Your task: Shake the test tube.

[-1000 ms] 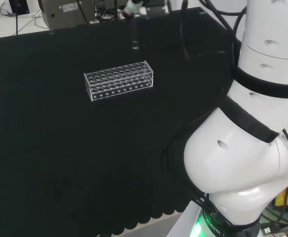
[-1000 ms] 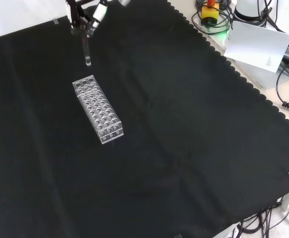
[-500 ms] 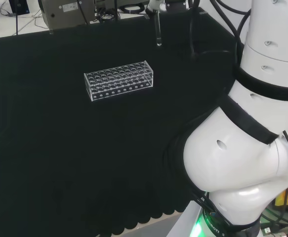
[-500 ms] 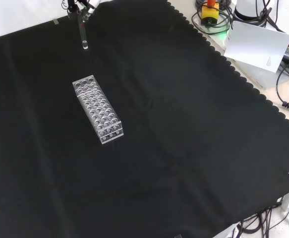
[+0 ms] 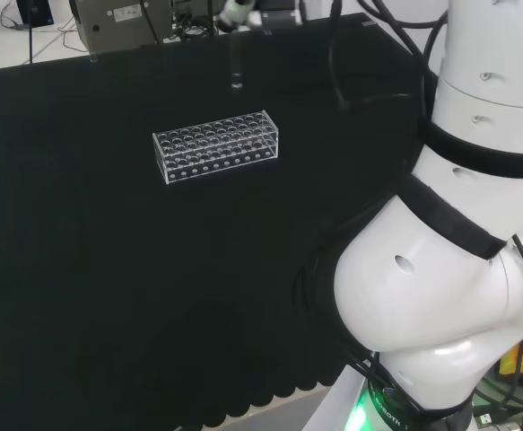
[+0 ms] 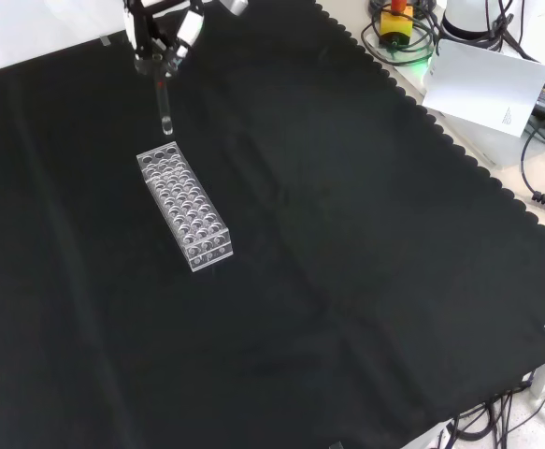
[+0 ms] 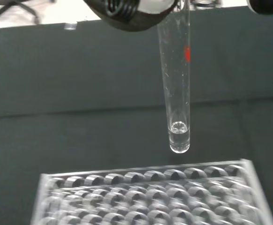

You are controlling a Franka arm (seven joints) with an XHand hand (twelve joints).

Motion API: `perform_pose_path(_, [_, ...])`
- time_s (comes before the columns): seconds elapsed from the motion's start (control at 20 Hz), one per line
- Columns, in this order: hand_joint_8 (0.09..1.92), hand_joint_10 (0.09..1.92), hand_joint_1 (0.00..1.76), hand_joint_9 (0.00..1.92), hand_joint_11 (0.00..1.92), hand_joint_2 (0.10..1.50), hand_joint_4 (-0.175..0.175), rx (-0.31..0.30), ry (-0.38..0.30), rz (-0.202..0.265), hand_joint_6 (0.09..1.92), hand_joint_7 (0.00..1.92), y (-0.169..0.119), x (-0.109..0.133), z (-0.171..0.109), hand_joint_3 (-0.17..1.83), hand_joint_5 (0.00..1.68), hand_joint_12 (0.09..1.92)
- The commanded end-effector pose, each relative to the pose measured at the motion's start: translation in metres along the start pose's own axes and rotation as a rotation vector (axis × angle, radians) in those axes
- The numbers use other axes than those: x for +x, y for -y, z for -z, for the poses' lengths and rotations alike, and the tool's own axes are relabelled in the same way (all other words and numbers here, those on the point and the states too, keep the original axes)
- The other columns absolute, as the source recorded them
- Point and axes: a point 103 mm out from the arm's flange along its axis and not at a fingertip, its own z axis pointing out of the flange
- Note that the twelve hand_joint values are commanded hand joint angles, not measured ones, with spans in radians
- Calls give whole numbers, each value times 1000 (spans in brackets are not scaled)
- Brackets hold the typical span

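Note:
A clear glass test tube [image 7: 176,79] with a small red mark hangs upright, its top pinched in the hand [image 6: 160,37]. A little clear liquid sits in its round bottom. In the front view the test tube [image 6: 164,108] hangs just above the far end of a clear plastic rack [image 6: 184,205] with many holes. In the head view the test tube [image 5: 235,70] hangs beyond the rack [image 5: 216,145], and the hand [image 5: 239,11] shows at the top edge. The rack's holes look empty.
Black cloth [image 6: 347,281] covers the bench, with a scalloped edge at the front view's right. A white box [image 6: 485,84], cables and a yellow and red device [image 6: 395,21] lie off the cloth there. The arm's white links [image 5: 458,215] stand at the head view's right.
The hand held the tube farther right and farther from the rack earlier in the head view, and has now brought it left, closer to the rack.

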Motion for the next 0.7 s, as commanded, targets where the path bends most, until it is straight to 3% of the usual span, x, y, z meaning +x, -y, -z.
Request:
perform_pose_path(0.05, [578, 114, 1326, 1777, 1541, 1046, -175, -17, -73, 118, 87, 1409, -12, 58, -2, -175, 1410, 736])
perform_pose_path(0.2, [577, 113, 1326, 1777, 1541, 1046, -175, -9, -81, 153, 87, 1409, -15, 75, -5, -175, 1410, 736])
perform_pose_path(0.35, [578, 112, 1326, 1778, 1541, 1046, -175, -5, -68, 158, 87, 1409, -16, 79, -6, -175, 1410, 736])
perform_pose_path(0.5, [578, 110, 1326, 1779, 1542, 1046, -175, 3, -47, 126, 87, 1408, -17, 68, -7, -175, 1410, 736])
perform_pose_path(0.7, [579, 109, 1326, 1779, 1542, 1046, -175, 13, -9, 50, 87, 1408, -14, 36, -8, -175, 1410, 736])
